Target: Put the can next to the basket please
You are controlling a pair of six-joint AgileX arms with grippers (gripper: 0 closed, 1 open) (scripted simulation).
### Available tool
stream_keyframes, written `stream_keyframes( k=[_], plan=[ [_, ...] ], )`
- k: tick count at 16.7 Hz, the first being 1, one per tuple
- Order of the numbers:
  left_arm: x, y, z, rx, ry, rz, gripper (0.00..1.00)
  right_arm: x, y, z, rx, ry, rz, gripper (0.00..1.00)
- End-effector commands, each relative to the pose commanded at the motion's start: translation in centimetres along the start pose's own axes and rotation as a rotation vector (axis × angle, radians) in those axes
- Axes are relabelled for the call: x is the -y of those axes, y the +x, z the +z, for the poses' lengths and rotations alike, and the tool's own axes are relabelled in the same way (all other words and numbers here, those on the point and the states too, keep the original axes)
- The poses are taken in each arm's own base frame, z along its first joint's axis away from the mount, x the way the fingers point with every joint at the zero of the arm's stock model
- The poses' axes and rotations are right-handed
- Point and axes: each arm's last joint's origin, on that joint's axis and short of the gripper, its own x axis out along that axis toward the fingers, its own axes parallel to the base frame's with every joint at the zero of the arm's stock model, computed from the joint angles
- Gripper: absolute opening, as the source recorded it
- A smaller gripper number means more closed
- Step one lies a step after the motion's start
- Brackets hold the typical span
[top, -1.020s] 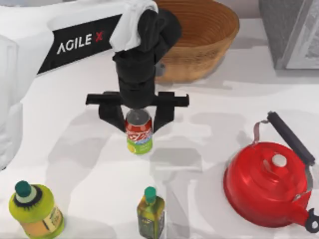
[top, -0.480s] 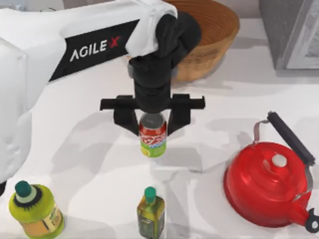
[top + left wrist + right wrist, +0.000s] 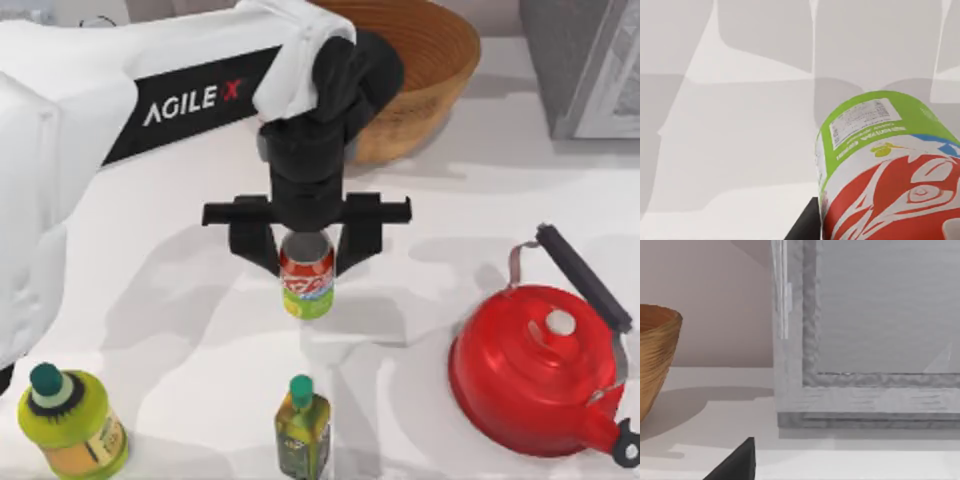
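Can point(image 3: 306, 279) — silver top, red band, lime base, gripped by left tool point(image 3: 306, 250)

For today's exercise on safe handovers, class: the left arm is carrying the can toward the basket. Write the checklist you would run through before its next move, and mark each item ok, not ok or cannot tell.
1. Left pincer shut on the can: ok, a finger sits on each side of it.
2. Can upright in the grip: ok, silver top faces up in the top view.
3. Can next to the basket: not ok, bare table lies between them.
4. Path to the basket free: ok, the red kettle and both bottles lie on the other side of the can.
5. Can lifted off the table: cannot tell.
6. Right arm out of the way: cannot tell.
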Motion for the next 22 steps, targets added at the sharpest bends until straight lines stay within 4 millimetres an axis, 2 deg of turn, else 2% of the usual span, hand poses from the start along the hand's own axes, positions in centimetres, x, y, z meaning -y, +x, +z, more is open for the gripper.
stream_keyframes(
  k=[12,22],
  plan=[
    [0.00,0.00,0.00,0.000,0.000,0.000,0.98,0.00,0.00,0.00,0.000,0.000,0.000,1.00],
    [-0.06,-0.07,0.05,-0.001,-0.003,0.000,1.00,0.00,0.00,0.00,0.000,0.000,0.000,1.00]
  ],
)
